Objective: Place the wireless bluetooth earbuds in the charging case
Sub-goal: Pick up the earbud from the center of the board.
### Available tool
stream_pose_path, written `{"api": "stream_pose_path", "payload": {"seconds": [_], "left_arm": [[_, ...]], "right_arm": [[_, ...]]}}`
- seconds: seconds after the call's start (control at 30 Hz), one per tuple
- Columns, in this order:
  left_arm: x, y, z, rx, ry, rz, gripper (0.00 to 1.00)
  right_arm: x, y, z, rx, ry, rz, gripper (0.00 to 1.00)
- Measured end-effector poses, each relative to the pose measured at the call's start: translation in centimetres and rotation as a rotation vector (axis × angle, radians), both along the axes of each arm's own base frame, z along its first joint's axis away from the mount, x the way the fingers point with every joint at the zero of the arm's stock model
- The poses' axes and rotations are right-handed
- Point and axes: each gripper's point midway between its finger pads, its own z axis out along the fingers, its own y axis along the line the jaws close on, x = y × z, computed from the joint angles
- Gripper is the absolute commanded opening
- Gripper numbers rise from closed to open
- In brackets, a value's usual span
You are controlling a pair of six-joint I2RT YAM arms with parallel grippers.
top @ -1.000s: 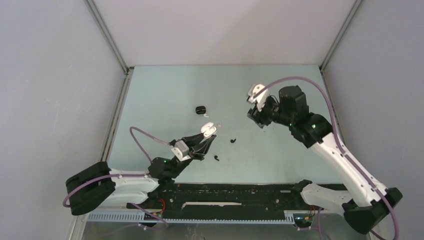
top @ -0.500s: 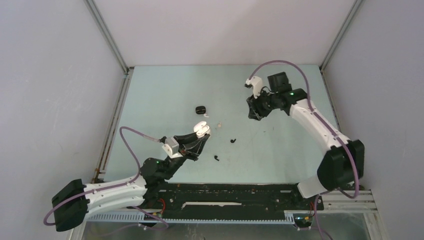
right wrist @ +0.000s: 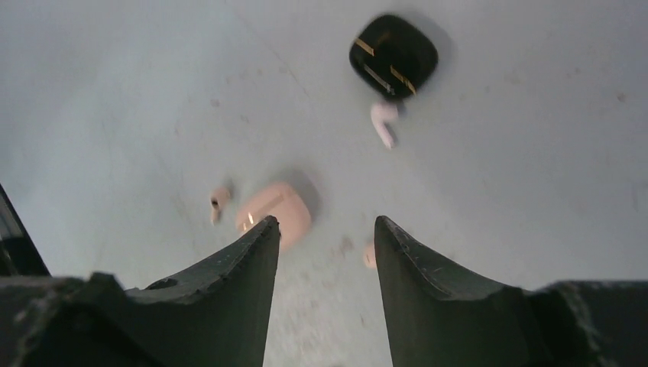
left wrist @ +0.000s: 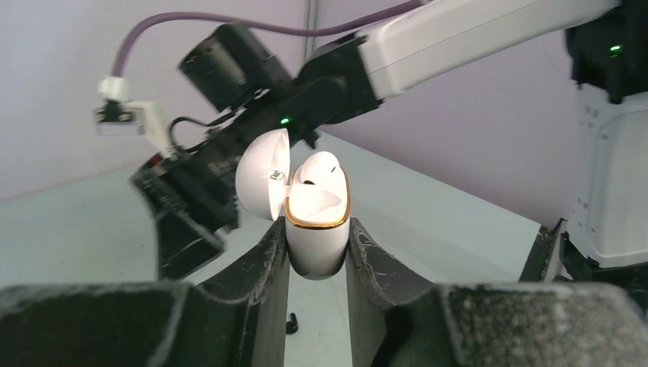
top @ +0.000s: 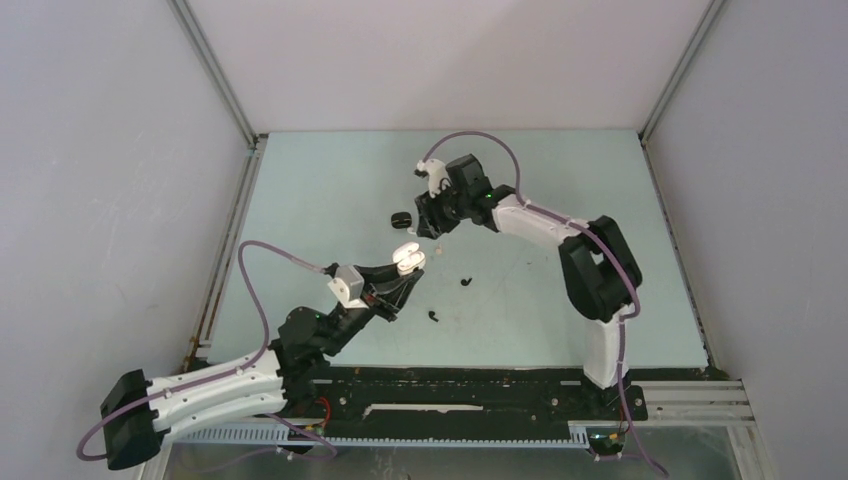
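My left gripper (top: 401, 270) (left wrist: 315, 229) is shut on a white charging case (left wrist: 315, 248) with a gold rim. It holds the case upright above the table with the lid (left wrist: 261, 182) open. One white earbud (left wrist: 319, 164) sits in the case. My right gripper (top: 428, 228) (right wrist: 325, 223) is open and empty, low over the table just behind the case. In the right wrist view a white earbud (right wrist: 383, 122) lies below a black case (right wrist: 393, 56). A pale bud (right wrist: 219, 202) and another (right wrist: 369, 256) lie near my fingertips. Two black earbuds (top: 466, 281) (top: 433, 317) lie on the table.
The black case (top: 401, 218) with gold stripes lies shut left of my right gripper. A pale pinkish pebble-like case (right wrist: 277, 210) lies by my right gripper's left finger. Grey walls close the table on three sides. A black rail (top: 480, 385) runs along the near edge.
My right arm has swung left from the table's far right to beside the black case. My left arm has shifted slightly, still holding the open white case.
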Motion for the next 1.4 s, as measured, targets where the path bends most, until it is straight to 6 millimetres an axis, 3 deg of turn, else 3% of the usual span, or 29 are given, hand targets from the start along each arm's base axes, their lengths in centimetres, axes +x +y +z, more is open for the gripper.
{"api": "stream_pose_path", "payload": {"seconds": [0.13, 0.27, 0.43, 0.67, 1.4], "left_arm": [[-0.4, -0.3, 0.9, 0.016, 0.007, -0.024, 0.0], [-0.7, -0.4, 0.9, 0.032, 0.019, -0.035, 0.0], [-0.8, -0.6, 0.0, 0.072, 0.041, -0.041, 0.0], [-0.7, -0.8, -0.9, 0.112, 0.06, -0.042, 0.0], [-1.1, -0.2, 1.2, 0.06, 0.033, -0.044, 0.0]], "right_arm": [[2.2, 3.3, -1.0, 0.06, 0.038, -0.056, 0.54], [5.1, 5.3, -2.5, 0.087, 0.071, -0.118, 0.59], [7.6, 6.8, -5.0, 0.061, 0.094, -0.167, 0.59], [6.6, 7.2, -7.5, -0.048, 0.108, -0.212, 0.54], [7.3, 5.6, -8.4, -0.167, 0.098, -0.324, 0.4]]}}
